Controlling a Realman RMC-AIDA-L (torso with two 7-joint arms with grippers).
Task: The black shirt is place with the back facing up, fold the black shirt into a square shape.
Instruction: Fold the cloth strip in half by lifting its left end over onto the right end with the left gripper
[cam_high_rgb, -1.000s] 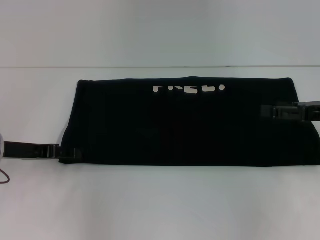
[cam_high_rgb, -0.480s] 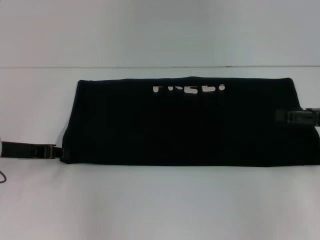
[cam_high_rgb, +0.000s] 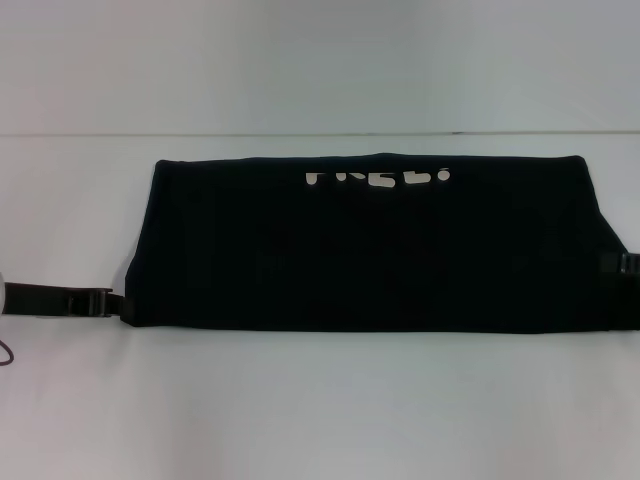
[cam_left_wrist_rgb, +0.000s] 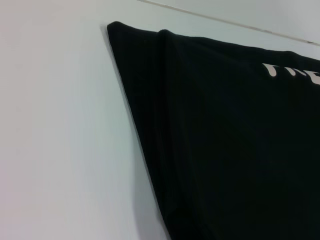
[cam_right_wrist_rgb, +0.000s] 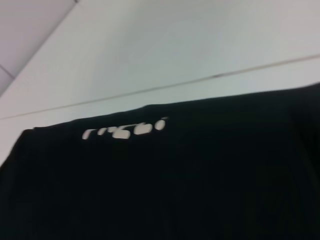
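— Jaws on the left gripper (cam_high_rgb: 118, 303) and right gripper (cam_high_rgb: 630, 264): gripping or loose?
— Can't tell for the left, its jaws are hiding; right is loose. Both are by the black shirt (cam_high_rgb: 375, 245) lying on the white table (cam_high_rgb: 320, 400). Wrist cameras are showing only cloth and white surface.

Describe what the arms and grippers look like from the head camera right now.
The left gripper is a slim black bar with stepped, jointed segments and a buckle-like link, ending against the shirt. Behind it sits a pale rounded part, with a thin dark cable looping below. Only a small black blocky bit of the right gripper shows at the frame edge.
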